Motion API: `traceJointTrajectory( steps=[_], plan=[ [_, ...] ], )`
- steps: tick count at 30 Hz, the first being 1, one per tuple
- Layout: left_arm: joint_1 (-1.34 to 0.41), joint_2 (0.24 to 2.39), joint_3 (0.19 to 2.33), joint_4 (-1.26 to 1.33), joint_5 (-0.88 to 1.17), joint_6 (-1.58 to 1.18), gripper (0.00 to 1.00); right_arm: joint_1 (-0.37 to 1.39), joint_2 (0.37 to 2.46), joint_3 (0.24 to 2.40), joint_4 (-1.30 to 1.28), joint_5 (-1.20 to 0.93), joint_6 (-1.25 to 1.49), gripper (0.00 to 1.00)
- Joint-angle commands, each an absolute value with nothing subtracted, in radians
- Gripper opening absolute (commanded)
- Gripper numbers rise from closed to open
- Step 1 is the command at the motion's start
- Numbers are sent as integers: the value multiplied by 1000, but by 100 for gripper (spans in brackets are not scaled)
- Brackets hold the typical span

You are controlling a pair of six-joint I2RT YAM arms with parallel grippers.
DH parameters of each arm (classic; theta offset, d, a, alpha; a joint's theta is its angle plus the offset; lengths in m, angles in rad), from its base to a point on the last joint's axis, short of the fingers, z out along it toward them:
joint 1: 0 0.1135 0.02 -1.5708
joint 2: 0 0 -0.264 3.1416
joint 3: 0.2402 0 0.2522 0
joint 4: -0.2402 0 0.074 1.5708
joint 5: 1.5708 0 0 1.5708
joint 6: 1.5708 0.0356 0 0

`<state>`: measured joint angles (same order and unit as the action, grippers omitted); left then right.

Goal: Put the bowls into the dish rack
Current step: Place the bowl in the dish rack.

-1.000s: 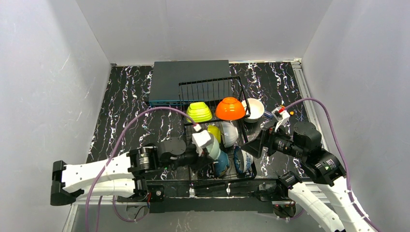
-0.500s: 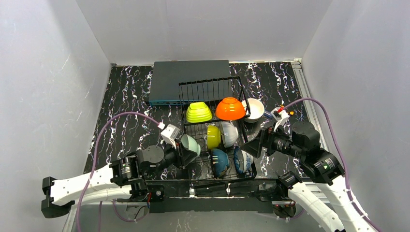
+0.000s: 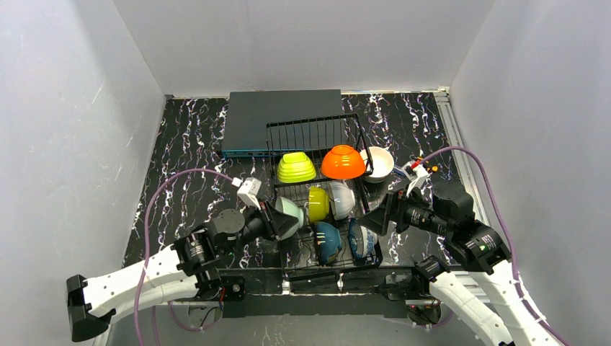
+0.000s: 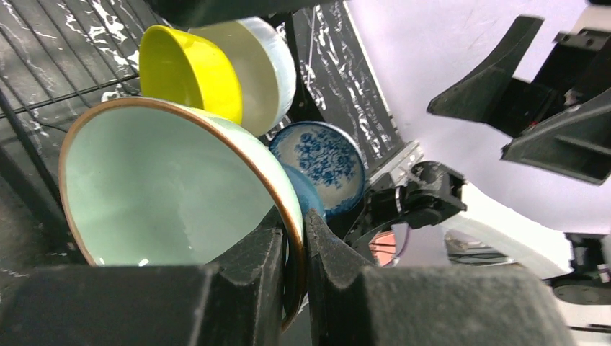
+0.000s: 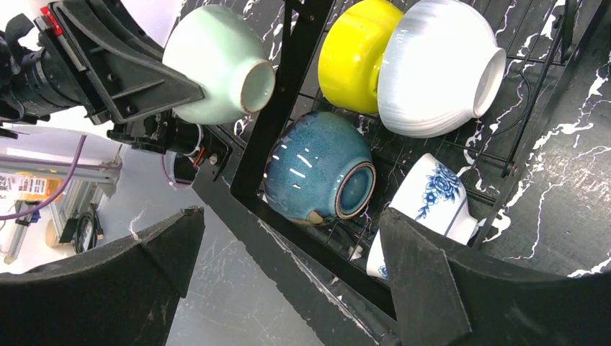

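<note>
My left gripper (image 3: pixel 279 222) (image 4: pixel 294 220) is shut on the rim of a mint bowl (image 3: pixel 291 213) (image 4: pixel 166 187) (image 5: pixel 216 65), held tilted at the left edge of the black wire dish rack (image 3: pixel 306 133). In the rack stand lime green (image 3: pixel 297 167), orange (image 3: pixel 343 162), yellow (image 3: pixel 318 203) (image 5: pixel 357 50), white (image 3: pixel 341 200) (image 5: pixel 439 68), teal (image 3: pixel 328 241) (image 5: pixel 317 173) and blue-white patterned (image 3: pixel 362 239) (image 5: pixel 432 205) bowls. Another white bowl (image 3: pixel 380 164) sits at the rack's right side. My right gripper (image 3: pixel 375 216) (image 5: pixel 288 223) stands open and empty beside the rack's front right.
A flat dark grey box (image 3: pixel 281 119) lies behind the rack. The black marbled table (image 3: pixel 187 158) is walled in by white panels. The rack's front frame (image 5: pixel 274 144) runs between my two grippers.
My left gripper carried the mint bowl from above the rack's front left out to the left, then edged back toward the rack. The right arm barely shifted.
</note>
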<state>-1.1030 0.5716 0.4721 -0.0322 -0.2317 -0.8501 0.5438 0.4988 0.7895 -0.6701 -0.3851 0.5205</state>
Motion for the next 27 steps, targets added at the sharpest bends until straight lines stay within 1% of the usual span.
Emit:
traceJointTrajectory(
  steps=[1,4,9,14,20,27],
  plan=[
    [-1040,561,443,203,-142,-930,0,547,495,784,-633,-394,519,99],
    [-970,561,394,294,-66,-988,0,547,494,781,-632,-397,522,99],
    [-852,591,353,375,119,-1077,0,546,495,782,-638,-396,520,99],
    [-779,611,302,484,187,-1127,0,548,495,776,-633,-398,520,99],
    [-696,652,207,710,256,-1213,0,548,495,775,-634,-397,520,99],
    [-655,684,162,765,253,-1230,0,547,497,772,-635,-396,518,99]
  ],
)
